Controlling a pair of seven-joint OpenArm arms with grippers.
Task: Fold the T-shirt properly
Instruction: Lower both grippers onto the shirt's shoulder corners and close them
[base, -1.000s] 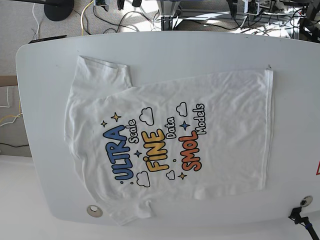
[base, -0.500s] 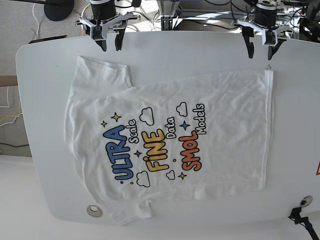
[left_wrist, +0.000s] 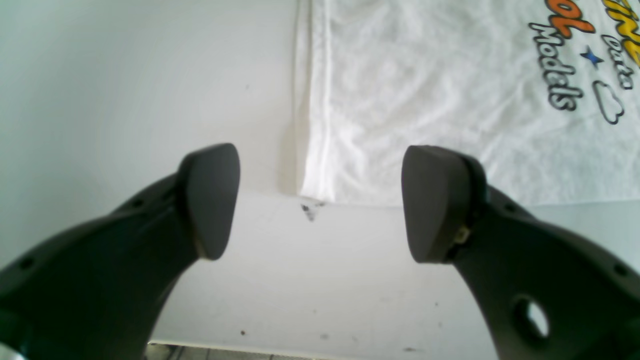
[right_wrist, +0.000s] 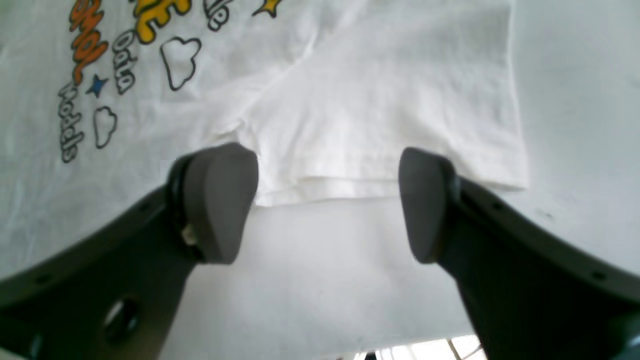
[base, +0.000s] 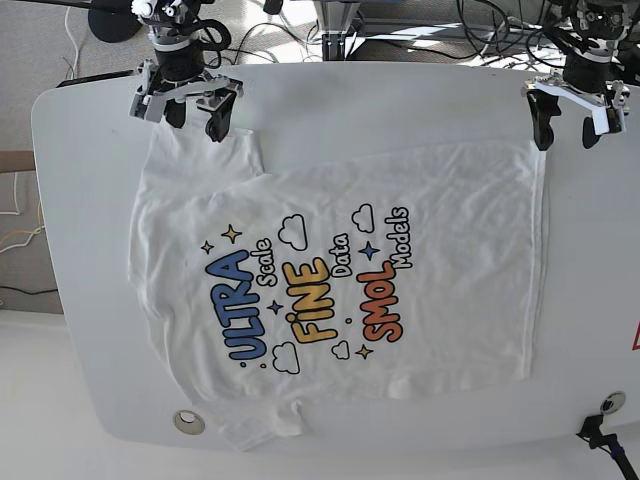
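Note:
The white T-shirt lies flat and print-up on the white table, neck toward the left, hem toward the right. Its blue, yellow and orange-red letters show in the middle. My right gripper hovers open at the far-left sleeve, its fingertips straddling the sleeve's hem with nothing gripped. My left gripper is open too, just beyond the far hem corner. In the left wrist view that corner sits between the two pads, which hold nothing.
Cables and stand bases crowd the floor behind the table's far edge. A round metal grommet sits near the front-left edge. A small dark mark is on the table by the hem corner. A black plug lies front right.
Both arms came in over the far edge. The right gripper dropped onto the sleeve, the left one shifted right to the hem corner. Both jaws stand wider than before.

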